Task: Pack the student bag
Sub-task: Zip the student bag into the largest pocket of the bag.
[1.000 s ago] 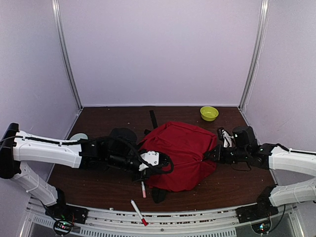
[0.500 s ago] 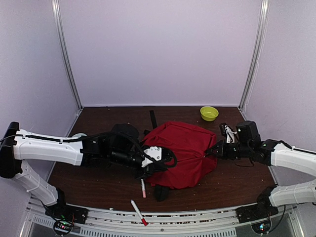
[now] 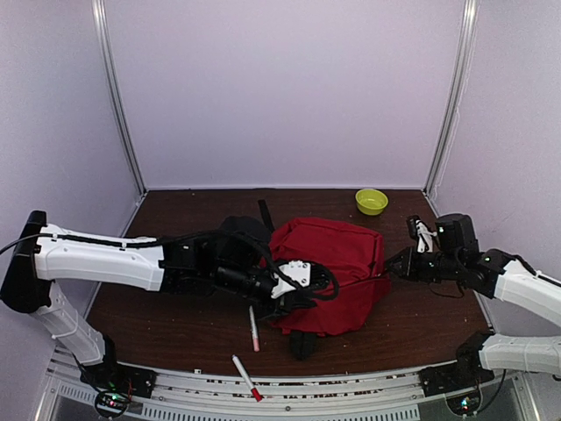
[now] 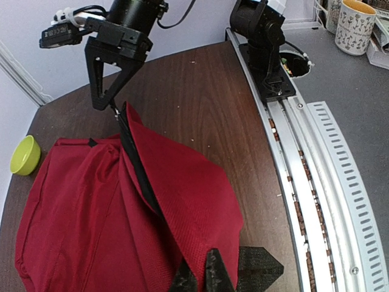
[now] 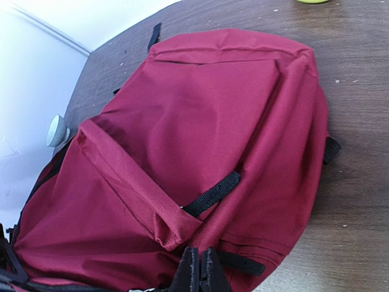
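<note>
**Pale booth, dark table**

Plain walls (image 3: 280,88) of pale lilac fill the upper frame, joined at the back corners by slim metal posts (image 3: 120,96). The light is soft and even. A dark brown wooden table (image 3: 175,329) spans the lower half, with a slotted metal rail (image 3: 351,395) along the bottom edge. The left wrist view shows a grey surface (image 4: 358,91) and a patterned mug (image 4: 357,24) at upper right.

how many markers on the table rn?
2. One marker lies beside the student bag's near-left corner; the other marker lies nearer the table's front edge. More may be hidden under the bag.
</note>
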{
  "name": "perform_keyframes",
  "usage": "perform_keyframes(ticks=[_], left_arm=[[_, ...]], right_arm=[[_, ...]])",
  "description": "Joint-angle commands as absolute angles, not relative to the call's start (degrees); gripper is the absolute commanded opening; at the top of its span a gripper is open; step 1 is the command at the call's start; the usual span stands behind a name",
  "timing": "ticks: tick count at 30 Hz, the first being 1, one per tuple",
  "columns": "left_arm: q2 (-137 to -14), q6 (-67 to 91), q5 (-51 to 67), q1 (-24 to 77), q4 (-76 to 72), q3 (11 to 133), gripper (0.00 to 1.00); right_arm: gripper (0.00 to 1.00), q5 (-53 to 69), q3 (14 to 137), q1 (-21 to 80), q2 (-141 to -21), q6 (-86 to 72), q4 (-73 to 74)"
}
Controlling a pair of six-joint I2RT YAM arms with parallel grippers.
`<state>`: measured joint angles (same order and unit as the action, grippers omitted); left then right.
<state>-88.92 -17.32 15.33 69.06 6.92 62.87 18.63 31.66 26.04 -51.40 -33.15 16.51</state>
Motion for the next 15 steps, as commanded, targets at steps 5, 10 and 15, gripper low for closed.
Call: perform_keyframes(ticks=[5,10,15], left_arm=[[-95.24,-14.04,21.38,72.71,3.32,71.9,0.0],[-96.36,-13.93,23.28,72.88,3.34,72.07,0.0],[-97.37,-13.25,24.48,72.95,4.3,71.26,0.0]], right_arm=[[0.0,6.79,30.87,21.91,-49.46,-31.58,21.71],[0.0,6.31,29.4,21.47,-49.73,-31.84,21.44],[0.0,7.3,27.72,21.27,-50.58,-32.6,18.91]])
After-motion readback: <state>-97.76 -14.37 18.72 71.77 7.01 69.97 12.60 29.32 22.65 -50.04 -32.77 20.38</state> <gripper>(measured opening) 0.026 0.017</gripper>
